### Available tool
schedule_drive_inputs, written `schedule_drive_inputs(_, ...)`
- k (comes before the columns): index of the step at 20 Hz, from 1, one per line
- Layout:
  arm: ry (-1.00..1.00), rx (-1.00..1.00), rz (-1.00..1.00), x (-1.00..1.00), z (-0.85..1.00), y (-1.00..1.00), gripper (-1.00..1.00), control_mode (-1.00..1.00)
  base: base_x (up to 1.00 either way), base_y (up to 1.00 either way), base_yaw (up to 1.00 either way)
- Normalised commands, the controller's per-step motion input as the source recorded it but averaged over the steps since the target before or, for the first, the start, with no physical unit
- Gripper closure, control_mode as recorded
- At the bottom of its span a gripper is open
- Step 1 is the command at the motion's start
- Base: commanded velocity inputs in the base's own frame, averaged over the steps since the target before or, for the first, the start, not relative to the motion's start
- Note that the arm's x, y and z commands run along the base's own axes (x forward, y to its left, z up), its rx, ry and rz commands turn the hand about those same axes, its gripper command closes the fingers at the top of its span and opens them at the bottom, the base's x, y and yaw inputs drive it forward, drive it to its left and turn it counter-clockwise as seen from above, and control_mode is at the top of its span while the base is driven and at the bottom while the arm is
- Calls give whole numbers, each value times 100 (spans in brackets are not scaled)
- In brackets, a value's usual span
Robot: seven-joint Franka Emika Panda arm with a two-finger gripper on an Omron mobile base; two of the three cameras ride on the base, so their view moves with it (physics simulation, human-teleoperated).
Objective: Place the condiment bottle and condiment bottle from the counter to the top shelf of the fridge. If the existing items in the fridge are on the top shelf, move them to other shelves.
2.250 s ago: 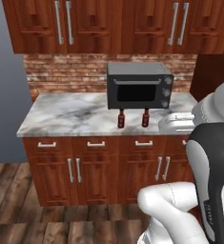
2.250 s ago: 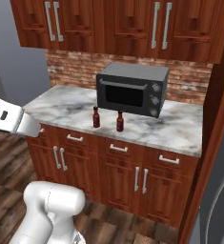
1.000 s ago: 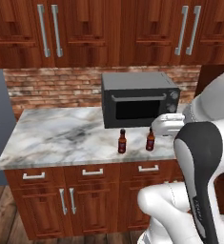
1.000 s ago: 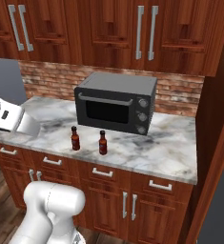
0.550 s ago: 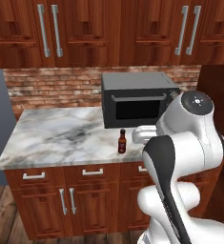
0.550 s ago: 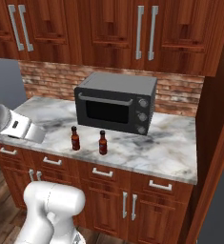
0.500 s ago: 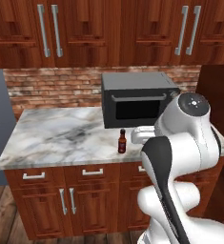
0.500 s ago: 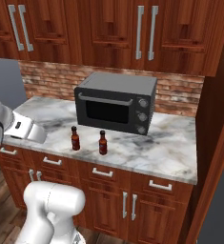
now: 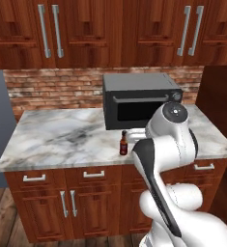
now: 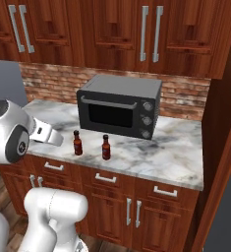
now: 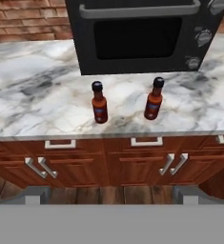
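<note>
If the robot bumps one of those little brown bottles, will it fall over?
Probably, yes. Each condiment bottle is tall and slim on a small base, so a sideways nudge could tip it. The marble counter looks smooth, so it might slide first. Its round body would likely roll once down.

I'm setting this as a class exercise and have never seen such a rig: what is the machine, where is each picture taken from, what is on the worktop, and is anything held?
The machine is a white robot arm on a base that can drive, in a computer-drawn kitchen. Two pictures come from cameras on the base, behind the arm to its left and right. The third looks along the hand. On the marble counter stand two small condiment bottles, the left bottle and the right bottle, upright and apart, in front of a black microwave. The gripper is open and holds nothing.
</note>
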Motion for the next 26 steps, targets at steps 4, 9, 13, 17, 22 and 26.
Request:
schedule_drive_inputs(4, 7, 0, 0, 49, -29, 0, -100, -100, 0, 0, 0)
schedule_drive_inputs(9, 17, -3, 0, 43, -42, 0, -100, -100, 0, 0, 0)
schedule_drive_inputs(13, 11, -1, 0, 44, -31, 0, -100, -100, 0, 0, 0)
schedule_drive_inputs(17, 2, 0, 0, 49, -26, 0, -100, -100, 0, 0, 0)
schedule_drive_inputs(22, 0, 0, 0, 46, -25, 0, -100, -100, 0, 0, 0)
schedule_drive_inputs(26, 0, 0, 0, 44, -32, 0, -100, -100, 0, 0, 0)
